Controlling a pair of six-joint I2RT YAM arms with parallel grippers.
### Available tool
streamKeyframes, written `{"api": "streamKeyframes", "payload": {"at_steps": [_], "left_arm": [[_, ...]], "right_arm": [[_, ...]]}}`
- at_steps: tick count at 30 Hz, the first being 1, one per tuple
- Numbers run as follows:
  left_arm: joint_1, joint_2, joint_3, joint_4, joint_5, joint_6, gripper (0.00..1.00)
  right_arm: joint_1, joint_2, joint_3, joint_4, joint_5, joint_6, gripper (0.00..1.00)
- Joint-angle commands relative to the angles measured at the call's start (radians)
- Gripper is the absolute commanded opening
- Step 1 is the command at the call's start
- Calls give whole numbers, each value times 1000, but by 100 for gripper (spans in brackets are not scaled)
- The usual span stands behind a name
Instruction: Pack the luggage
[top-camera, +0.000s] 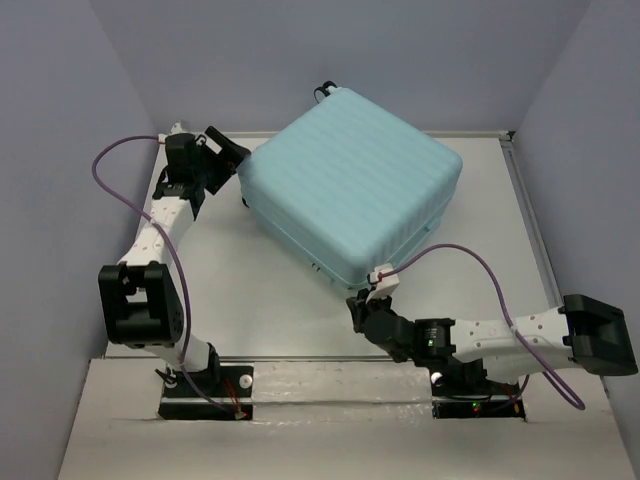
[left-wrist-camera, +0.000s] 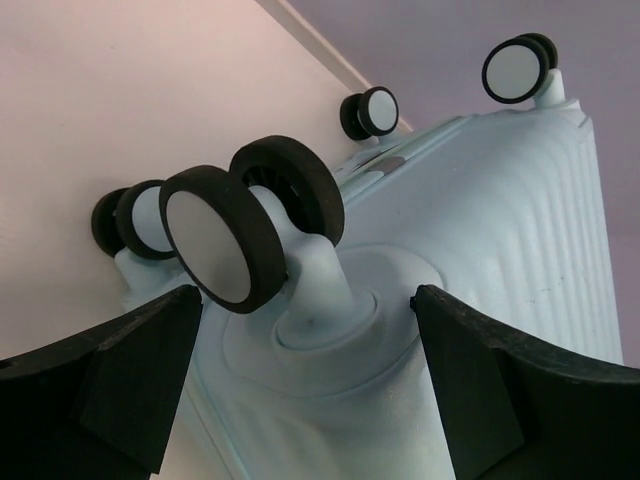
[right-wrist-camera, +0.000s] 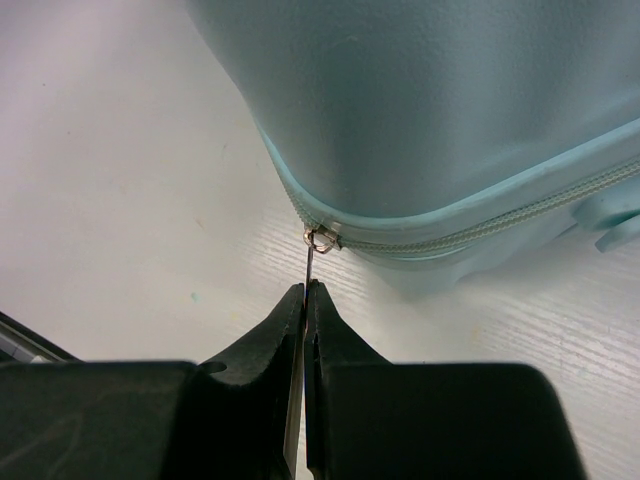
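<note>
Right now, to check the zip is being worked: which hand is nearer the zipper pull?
Right. The right hand is shut on the zipper pull at the luggage's near edge; the left hand stands open around a wheel at its left corner.

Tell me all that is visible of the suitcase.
The suitcase is a large, pale aqua hard shell with ribs, closed, lying flat and askew on the table. Black-and-white caster wheels stick out at its far left end. The shut right fingers pinch its zipper pull; the open left fingers flank one wheel.
</note>
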Motion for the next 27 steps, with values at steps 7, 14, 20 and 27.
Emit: {"api": "streamKeyframes", "payload": {"at_steps": [7,14,20,27], "left_arm": [[24,143,53,246,134,-175,99],[24,201,41,422,108,-299,95],[21,247,61,544,135,-387,86],[20,306,119,570,155,-445,57]], "right_arm": [[5,-10,7,131,-67,11,7],[5,-7,7,121,-70,7,7],[5,-7,9,116,-75,4,7],[-15,-10,9,118,-93,1,7]]}}
